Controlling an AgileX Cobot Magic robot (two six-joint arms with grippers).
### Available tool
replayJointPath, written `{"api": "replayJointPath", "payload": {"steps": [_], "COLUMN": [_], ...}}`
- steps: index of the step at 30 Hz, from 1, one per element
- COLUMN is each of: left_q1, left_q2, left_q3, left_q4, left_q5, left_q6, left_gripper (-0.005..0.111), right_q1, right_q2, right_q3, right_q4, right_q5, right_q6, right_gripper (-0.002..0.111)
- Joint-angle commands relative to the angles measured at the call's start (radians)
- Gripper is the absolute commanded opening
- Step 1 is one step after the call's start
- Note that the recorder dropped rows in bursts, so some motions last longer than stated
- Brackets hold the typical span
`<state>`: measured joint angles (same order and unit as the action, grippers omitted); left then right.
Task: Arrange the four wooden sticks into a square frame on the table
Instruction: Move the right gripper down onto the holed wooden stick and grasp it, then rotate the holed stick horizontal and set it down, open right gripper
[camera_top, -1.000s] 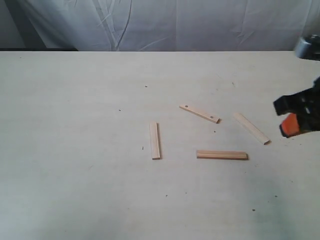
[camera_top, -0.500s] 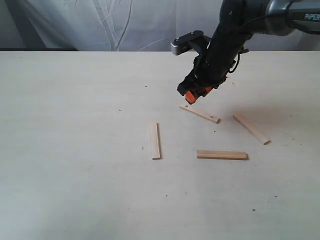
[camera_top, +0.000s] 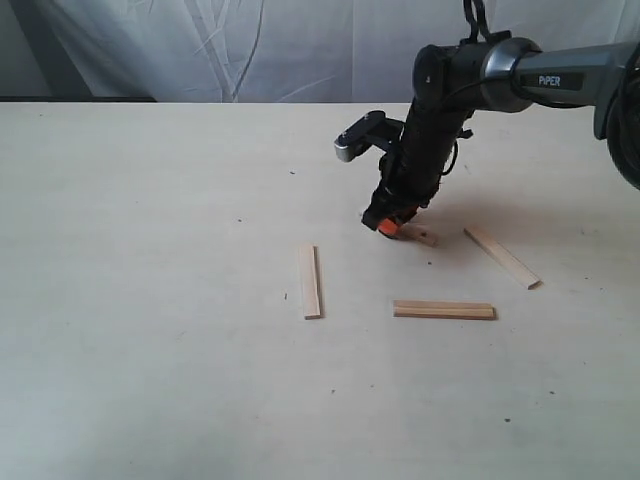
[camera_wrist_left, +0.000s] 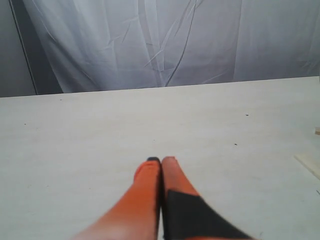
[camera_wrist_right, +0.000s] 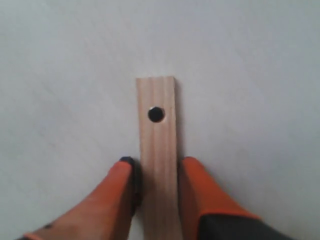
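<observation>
Tan wood lies in four separate strips on the off-white table (camera_top: 150, 350), none touching another. The left stick (camera_top: 310, 282) runs near to far, left of the middle. The near stick (camera_top: 444, 310) lies crosswise to its right and a little nearer. The right stick (camera_top: 502, 257) lies on a slant, farther right. The holed stick (camera_top: 425, 237) lies beyond the near stick, between the other two, with only its right end showing past the arm.

The right arm (camera_top: 432, 130), black, reaches in from the far right and tips steeply down, bringing the right gripper (camera_top: 388, 226) to the table at that stick's left part. In the right wrist view the orange fingers (camera_wrist_right: 120, 195) stand one on each side of the holed stick (camera_wrist_right: 156, 100), close against its long edges, with the dark hole just beyond the tips. The right gripper (camera_wrist_right: 156, 165) straddles the strip, but whether the jaws actually press on it cannot be told.

The left gripper (camera_wrist_left: 161, 162) shows only in its own wrist view, above bare table, its orange fingertips (camera_wrist_left: 147, 172) pressed together with nothing between them. A white cloth (camera_top: 300, 50) hangs behind the far edge.
</observation>
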<state>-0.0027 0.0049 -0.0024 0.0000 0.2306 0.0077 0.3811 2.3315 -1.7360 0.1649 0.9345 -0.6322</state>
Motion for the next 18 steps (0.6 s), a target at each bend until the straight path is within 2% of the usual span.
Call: {"api": "replayJointPath", "payload": {"steps": [1,2,4,7,9,18], "left_q1": [-0.007,-0.007,-0.007,-0.007,-0.007,-0.007], "left_q2": [-0.005,-0.005,-0.005,-0.005,-0.005,-0.005], "left_q3": [0.002,0.002,0.002,0.002,0.002,0.002], "left_q4": [-0.006,-0.006,-0.006,-0.006,-0.006,-0.006], "left_q5": [0.001,0.001,0.001,0.001,0.001,0.001], "left_q6": [0.000,0.000,0.000,0.000,0.000,0.000], "left_gripper": [0.000,0.000,0.000,0.000,0.000,0.000], "right_q1": [-0.001,-0.001,-0.001,0.008,0.015,0.017], "right_q2": [0.002,0.000,-0.003,-0.014,-0.015,-0.011], "right_q3": [-0.005,-0.005,-0.005,-0.005,-0.005,-0.005], "right_q4": [-0.007,-0.007,0.002,0.071,0.120,0.088], "right_q5": [0.019,0.019,0.019,0.018,0.001,-0.027], "right_q6": [-0.101,-0.121,-0.169,-0.478,-0.602,-0.655], "right_gripper": [0.003,-0.001,0.000,0.000,0.000,0.001]}}
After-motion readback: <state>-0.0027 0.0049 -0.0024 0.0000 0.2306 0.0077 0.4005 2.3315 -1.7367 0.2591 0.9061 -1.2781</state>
